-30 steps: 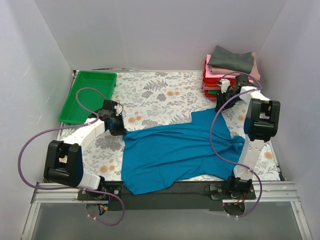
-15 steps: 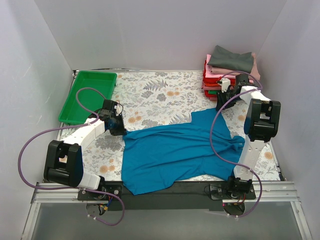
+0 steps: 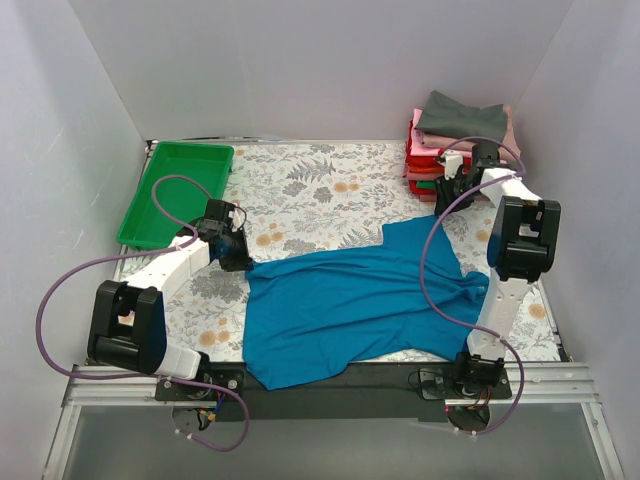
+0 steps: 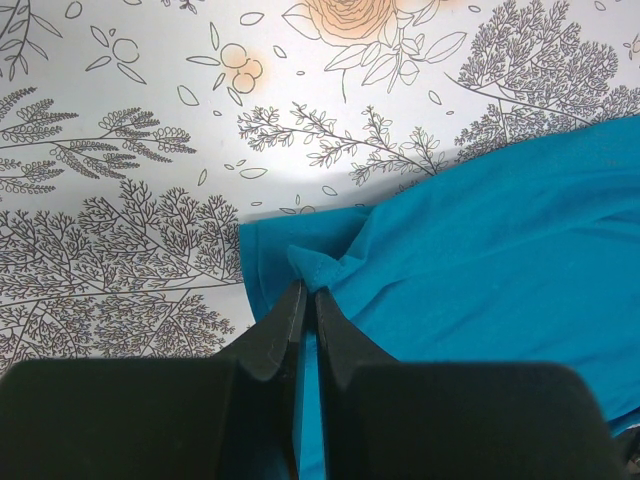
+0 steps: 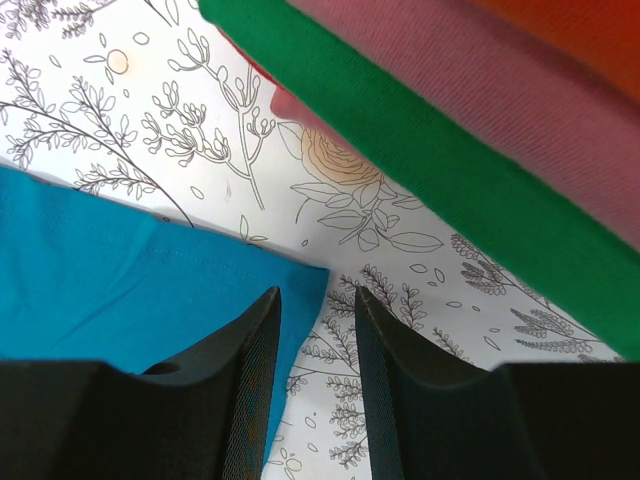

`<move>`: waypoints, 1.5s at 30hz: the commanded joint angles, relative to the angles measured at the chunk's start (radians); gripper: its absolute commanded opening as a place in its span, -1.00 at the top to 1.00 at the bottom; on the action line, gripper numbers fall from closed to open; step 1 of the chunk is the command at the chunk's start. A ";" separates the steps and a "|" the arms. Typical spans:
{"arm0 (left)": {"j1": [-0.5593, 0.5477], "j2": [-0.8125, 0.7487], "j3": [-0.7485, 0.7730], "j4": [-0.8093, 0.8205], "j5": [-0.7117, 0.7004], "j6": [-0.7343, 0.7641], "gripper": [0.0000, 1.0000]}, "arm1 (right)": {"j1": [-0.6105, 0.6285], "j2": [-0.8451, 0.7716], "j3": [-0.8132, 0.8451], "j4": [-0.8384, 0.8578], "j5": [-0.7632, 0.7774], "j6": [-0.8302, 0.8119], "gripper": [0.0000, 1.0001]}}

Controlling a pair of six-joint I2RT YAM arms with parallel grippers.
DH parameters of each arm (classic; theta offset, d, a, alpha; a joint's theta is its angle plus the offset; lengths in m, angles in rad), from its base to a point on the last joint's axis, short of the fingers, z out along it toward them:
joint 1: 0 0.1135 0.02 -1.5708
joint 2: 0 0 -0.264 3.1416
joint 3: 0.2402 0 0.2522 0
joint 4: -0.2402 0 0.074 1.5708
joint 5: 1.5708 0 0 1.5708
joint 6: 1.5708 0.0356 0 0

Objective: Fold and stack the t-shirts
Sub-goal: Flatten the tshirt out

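Observation:
A teal-blue t-shirt (image 3: 350,305) lies spread and rumpled on the floral table. My left gripper (image 3: 240,262) is shut on a bunched fold at its left corner (image 4: 318,262). My right gripper (image 3: 440,205) is open above the shirt's far right corner (image 5: 300,290), nothing between its fingers. Folded t-shirts (image 3: 455,140) are stacked at the back right, grey on top, pink, red and green below. The green and pink ones (image 5: 400,130) fill the top of the right wrist view.
A green plastic tray (image 3: 175,190) stands at the back left. White walls close in the table on three sides. The black front rail (image 3: 340,378) runs along the near edge, under the shirt's hem.
My right gripper has shifted slightly toward the back, near the folded stack. The left arm and the teal shirt have not moved.

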 commanded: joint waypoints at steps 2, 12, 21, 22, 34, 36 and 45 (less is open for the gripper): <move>0.004 -0.011 0.007 0.006 0.005 0.008 1.00 | 0.006 0.035 0.020 0.003 0.000 -0.012 0.15; 0.004 -0.012 0.005 0.008 0.005 0.005 1.00 | 0.012 0.041 -0.045 0.003 -0.020 -0.022 0.29; 0.004 -0.015 0.004 0.008 0.007 0.005 1.00 | 0.020 0.036 -0.104 -0.003 -0.040 -0.020 0.38; 0.004 -0.014 0.004 0.008 0.007 0.006 1.00 | 0.021 0.035 -0.107 -0.003 -0.042 -0.020 0.37; 0.004 -0.018 0.005 0.009 0.012 0.005 1.00 | 0.023 -0.008 -0.138 0.003 -0.023 -0.020 0.97; 0.004 -0.020 0.013 0.005 0.002 0.005 1.00 | 0.023 -0.043 -0.109 0.001 -0.017 -0.020 0.97; 0.004 -0.179 0.082 0.027 -0.073 -0.025 1.00 | 0.058 -0.417 -0.183 -0.025 -0.068 -0.061 0.97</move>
